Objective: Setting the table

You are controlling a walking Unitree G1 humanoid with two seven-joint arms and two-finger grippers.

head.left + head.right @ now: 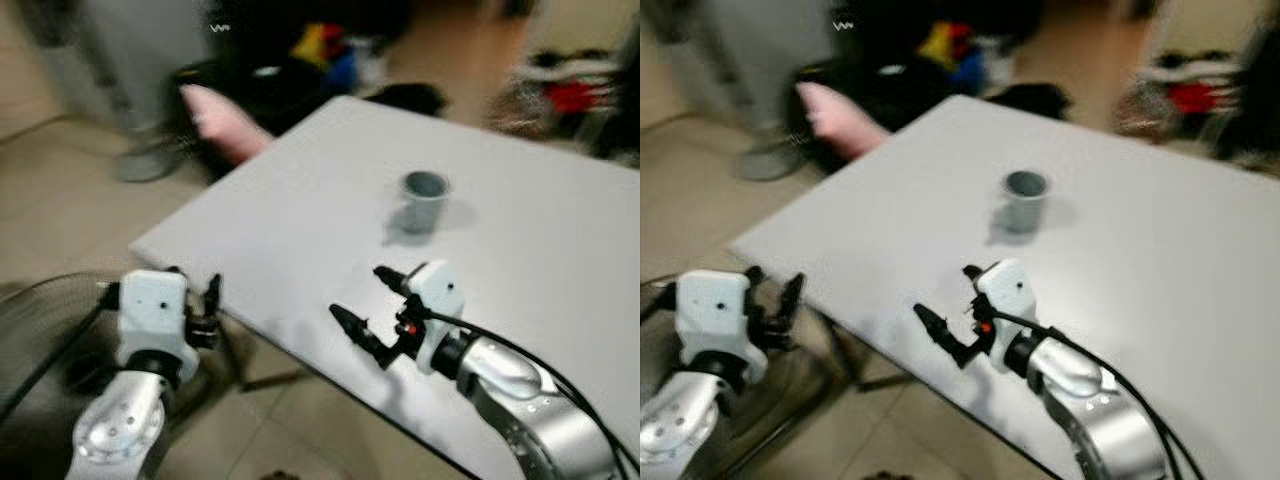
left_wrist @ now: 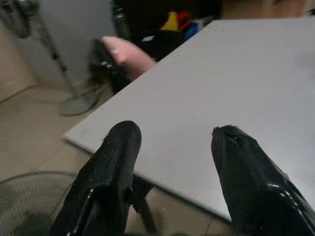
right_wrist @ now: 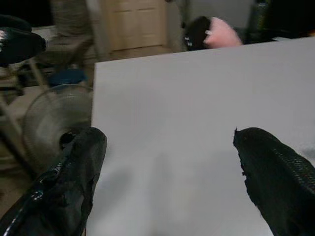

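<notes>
Right hand [image 1: 372, 307] low centre of the head view, over the near part of the white counter [image 1: 300, 220], fingers spread apart, nothing between them. Left hand [image 1: 200, 300] lower left, off the counter's near corner and above the floor, fingers likewise apart and empty.

Risks, as I judge them: head views are smeared, so the robot seems to be on the move; reaching while walking could send the right hand wide of the cup [image 1: 424, 200] or bump it. The cup looks light and narrow, so a sideways knock from a finger would likely tip it or skate it across the smooth top. The left hand sits near the counter edge; swinging inward could clip the corner. A floor fan [image 3: 54, 123] stands just beside the counter on that side, another thing to catch.

Cup: small, grey, upright, open mouth up, standing alone upper centre of the frame, well apart from both hands. Contents cannot be made out. Clutter and something pink [image 1: 225, 120] lie beyond the far corner, too blurred to name.
</notes>
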